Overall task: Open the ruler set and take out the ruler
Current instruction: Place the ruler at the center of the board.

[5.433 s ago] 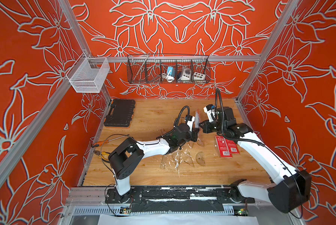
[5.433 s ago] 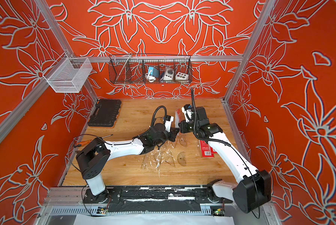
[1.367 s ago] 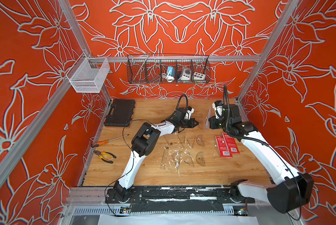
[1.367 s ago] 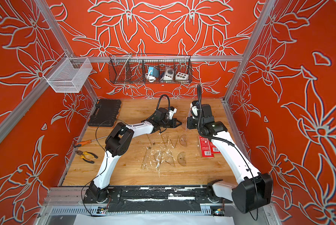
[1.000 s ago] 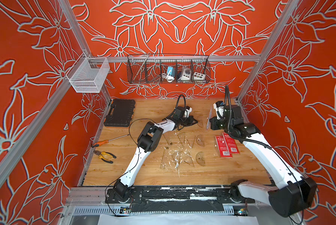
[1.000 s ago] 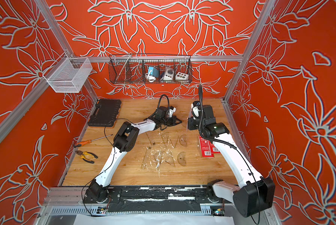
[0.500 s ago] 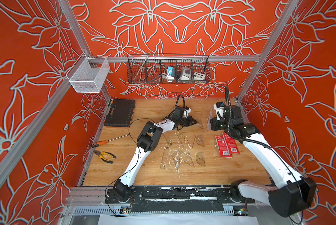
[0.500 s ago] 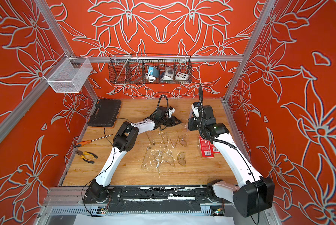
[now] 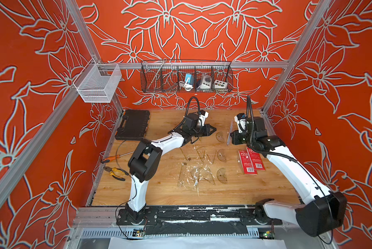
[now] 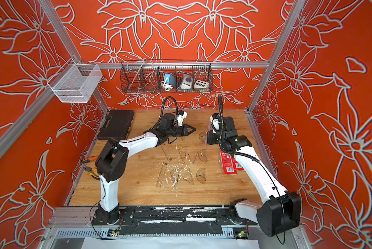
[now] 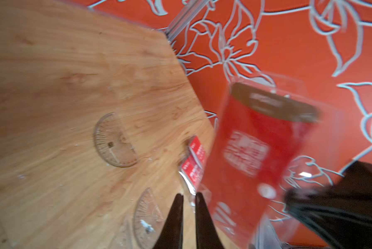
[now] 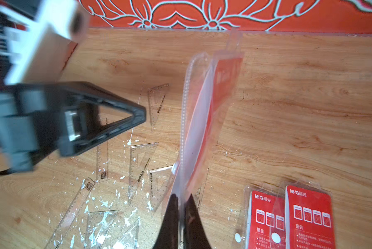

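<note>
So my right gripper [image 12: 182,196] pinches the ruler set [image 12: 204,120] upright for opening; my left gripper [image 11: 189,195] sits closed, empty, near it, and probably must catch the flap next.

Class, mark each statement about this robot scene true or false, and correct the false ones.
1. The right hand grips the pouch. True.
2. The left hand grips it too. False: it is apart from the pouch, holding nothing.
3. Two red packs lie on the table. True.
4. The case stands open. False: it lies shut.
5. The pliers lie beside the packs. False: they lie across the table, by the screwdriver.
</note>
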`<control>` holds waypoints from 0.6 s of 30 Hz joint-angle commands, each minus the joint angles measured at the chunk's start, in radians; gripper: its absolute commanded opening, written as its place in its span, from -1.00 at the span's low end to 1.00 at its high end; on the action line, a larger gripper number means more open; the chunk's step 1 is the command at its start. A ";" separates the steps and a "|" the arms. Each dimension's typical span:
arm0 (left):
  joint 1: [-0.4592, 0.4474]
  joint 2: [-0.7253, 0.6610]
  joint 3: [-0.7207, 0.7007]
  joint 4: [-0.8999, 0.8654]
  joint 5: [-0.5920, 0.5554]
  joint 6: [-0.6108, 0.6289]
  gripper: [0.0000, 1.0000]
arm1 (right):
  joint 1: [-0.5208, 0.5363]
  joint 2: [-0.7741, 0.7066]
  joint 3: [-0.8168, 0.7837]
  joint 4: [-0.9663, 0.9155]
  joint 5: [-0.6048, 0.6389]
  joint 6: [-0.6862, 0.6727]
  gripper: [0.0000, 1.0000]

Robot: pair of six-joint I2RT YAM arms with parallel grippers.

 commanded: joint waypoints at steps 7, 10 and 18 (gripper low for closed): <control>-0.085 -0.170 -0.232 0.139 -0.110 0.008 -1.00 | -0.006 0.008 -0.002 0.060 -0.120 -0.002 -1.00; -0.098 -0.180 -0.253 0.148 -0.117 0.010 -1.00 | -0.006 0.012 0.003 0.069 -0.148 0.009 -1.00; -0.117 -0.196 -0.254 0.148 -0.129 0.024 -1.00 | -0.006 0.048 0.010 0.060 -0.193 0.018 -1.00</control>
